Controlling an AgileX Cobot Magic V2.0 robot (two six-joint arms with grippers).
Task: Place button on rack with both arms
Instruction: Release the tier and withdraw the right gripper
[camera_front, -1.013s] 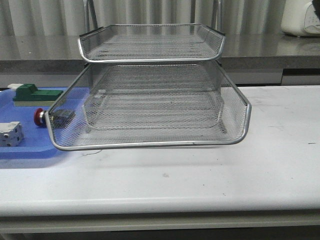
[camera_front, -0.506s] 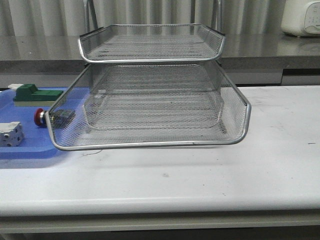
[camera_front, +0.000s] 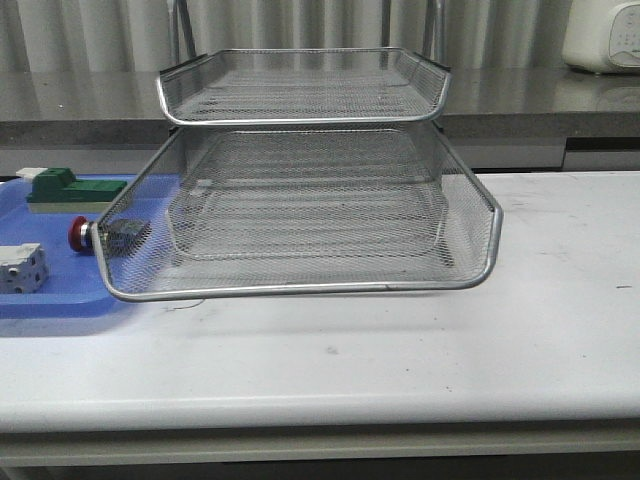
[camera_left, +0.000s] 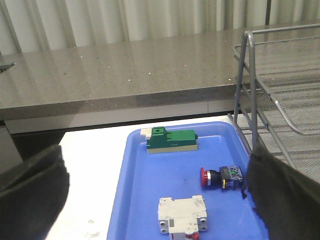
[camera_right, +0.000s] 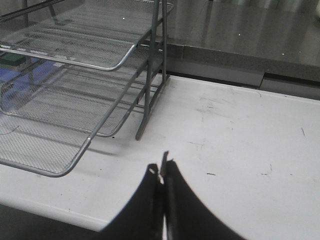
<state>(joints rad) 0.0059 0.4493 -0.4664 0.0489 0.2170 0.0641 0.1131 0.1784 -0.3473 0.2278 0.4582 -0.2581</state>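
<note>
The button (camera_front: 78, 234) lies on its side on a blue tray (camera_front: 55, 300), its red head pointing left and its body behind the rack's lower front corner. In the left wrist view the button (camera_left: 221, 178) rests near the tray's rack-side edge. My left gripper (camera_left: 157, 197) hangs open above the tray, and its fingers are well above the button without touching it. The wire-mesh rack (camera_front: 300, 290) stands mid-table. My right gripper (camera_right: 162, 172) is shut and empty over bare table next to the rack (camera_right: 75, 52). Neither arm shows in the front view.
A green block (camera_left: 171, 140) and a white breaker-like cube (camera_left: 181, 215) also sit on the blue tray (camera_left: 165, 170). A grey counter (camera_front: 520, 95) runs behind the table. A white appliance (camera_front: 600, 35) stands at the back right.
</note>
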